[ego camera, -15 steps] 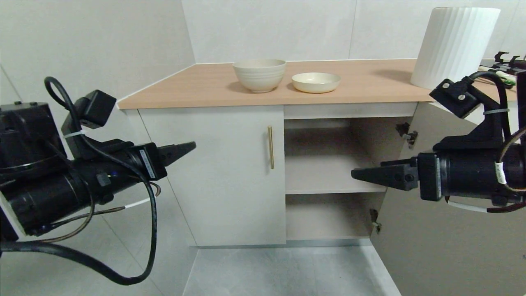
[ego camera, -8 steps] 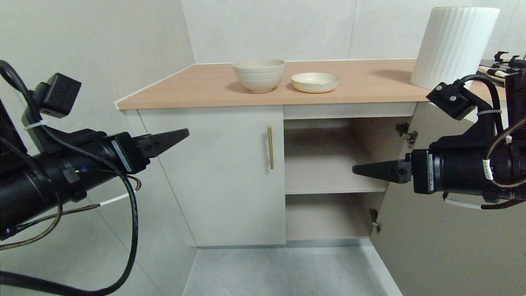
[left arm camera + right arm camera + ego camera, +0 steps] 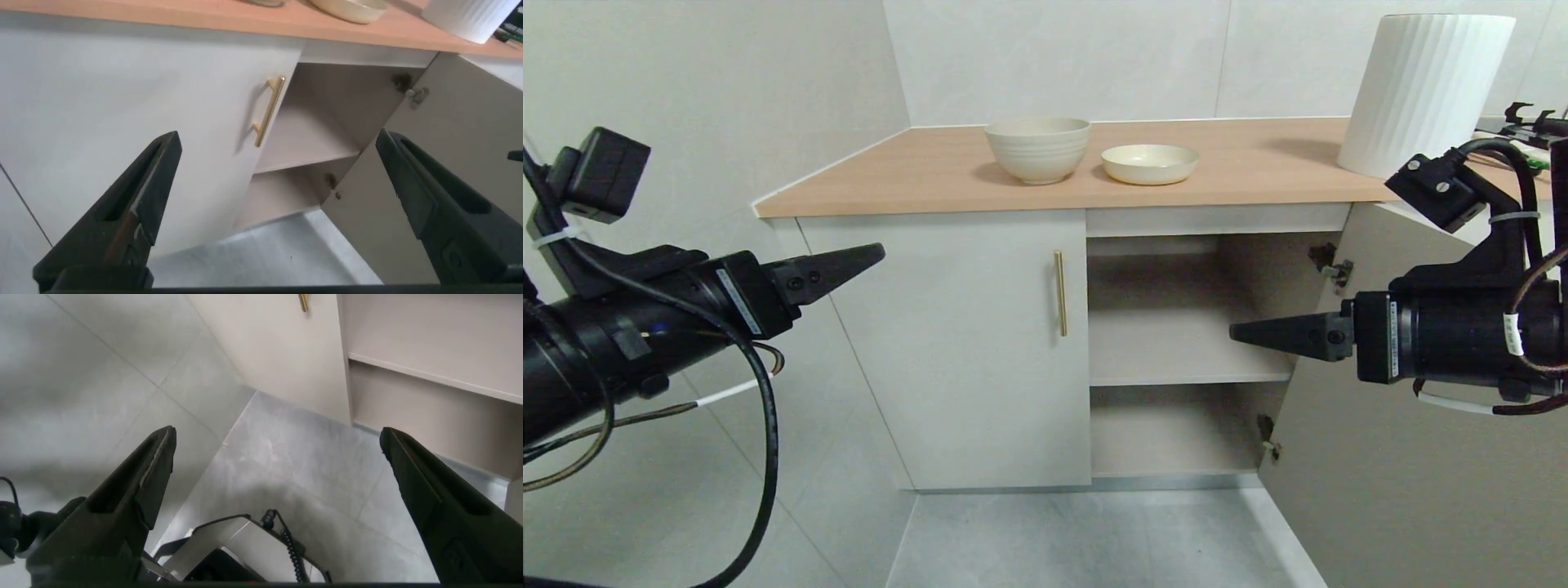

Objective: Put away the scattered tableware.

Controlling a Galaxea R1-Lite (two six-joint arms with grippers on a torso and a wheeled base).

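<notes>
Ribbed round bowl [image 3: 1038, 149], shallow smooth dish [image 3: 1150, 163], wooden counter [image 3: 890, 178]

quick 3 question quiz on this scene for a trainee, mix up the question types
1. True or false: the bowl and the shallow dish both stand on the countertop.
2. Which cabinet door stands open? A) left door B) right door C) both
3. Fill in: the left gripper and right gripper are both ____, holding nothing.
Key: 1 true; 2 B; 3 open.
</notes>
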